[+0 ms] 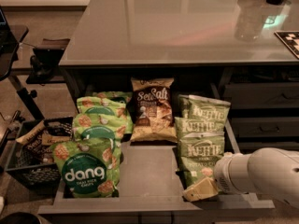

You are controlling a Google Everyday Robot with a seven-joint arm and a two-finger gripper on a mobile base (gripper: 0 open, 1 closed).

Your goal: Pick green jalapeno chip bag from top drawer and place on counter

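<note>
Currently the claw [201,191] sits in the open drawer's [149,171] front right corner, at the lower edge of the nearest green chip bag [198,157]; whether it grips cannot be told.

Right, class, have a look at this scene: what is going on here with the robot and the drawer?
The robot's arm extends in from the lower right, with its gripper low at the front right corner of the open top drawer, against the nearest green Kettle chip bag. That bag lies in the drawer, not yet lifted toward the counter. The dang bags sit on the left and a Sea Salt bag in the middle.
</note>
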